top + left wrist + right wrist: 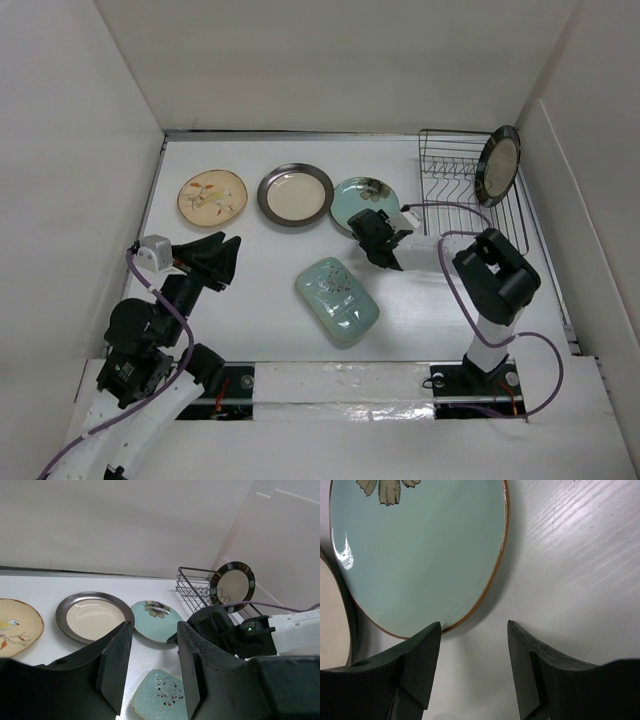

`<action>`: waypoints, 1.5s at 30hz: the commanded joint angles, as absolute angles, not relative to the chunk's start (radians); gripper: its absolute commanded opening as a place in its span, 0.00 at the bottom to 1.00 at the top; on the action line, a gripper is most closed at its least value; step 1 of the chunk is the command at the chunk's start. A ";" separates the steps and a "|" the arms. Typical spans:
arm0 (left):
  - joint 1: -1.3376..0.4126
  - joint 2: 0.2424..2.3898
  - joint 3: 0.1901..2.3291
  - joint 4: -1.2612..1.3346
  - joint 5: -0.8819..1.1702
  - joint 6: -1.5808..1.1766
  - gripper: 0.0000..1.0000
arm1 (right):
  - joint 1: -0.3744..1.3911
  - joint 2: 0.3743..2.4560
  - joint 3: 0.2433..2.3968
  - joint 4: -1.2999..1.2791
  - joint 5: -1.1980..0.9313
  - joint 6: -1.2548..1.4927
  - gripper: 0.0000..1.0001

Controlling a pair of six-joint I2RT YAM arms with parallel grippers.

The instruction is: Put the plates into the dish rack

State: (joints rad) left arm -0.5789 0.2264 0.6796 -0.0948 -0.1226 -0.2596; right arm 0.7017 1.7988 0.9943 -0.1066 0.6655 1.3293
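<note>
The right gripper [474, 667], jaws apart and empty, sits just off the teal plate [420, 550], whose rim lies at its eleven o'clock. The left gripper [215, 262], also open, is farther away; the dish rack [450, 170] waits at two o'clock

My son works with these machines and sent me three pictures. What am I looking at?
Two robot arms sit at a table's near edge, each ending in a two-fingered pincer. One picture looks down from above; the other two come from cameras on the wrists. Four plates lie flat: a tan leaf-print plate, a cream grey-rimmed plate, a teal floral plate and a pale-green oblong plate. A fifth, the dark-rimmed plate, stands in the wire dish rack. The left pincer is open and empty. The right pincer is open at the teal plate's edge, holding nothing.
</note>
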 commanded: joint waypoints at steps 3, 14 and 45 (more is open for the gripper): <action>-0.614 0.210 0.692 -0.051 -0.121 -0.262 0.38 | 0.709 1.873 1.071 -0.153 0.729 1.517 0.61; -0.672 0.203 0.695 -0.061 -0.163 -0.258 0.38 | 0.709 1.980 1.124 -0.140 0.718 1.687 0.47; -0.681 0.241 0.686 -0.058 -0.176 -0.253 0.39 | 0.742 1.836 1.285 -0.437 1.227 1.540 0.00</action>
State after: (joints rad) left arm -0.6743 0.2230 0.6796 -0.0963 -0.1650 -0.2592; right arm 0.7345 1.9041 1.2507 -0.3645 1.0393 1.6352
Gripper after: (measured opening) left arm 0.386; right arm 0.121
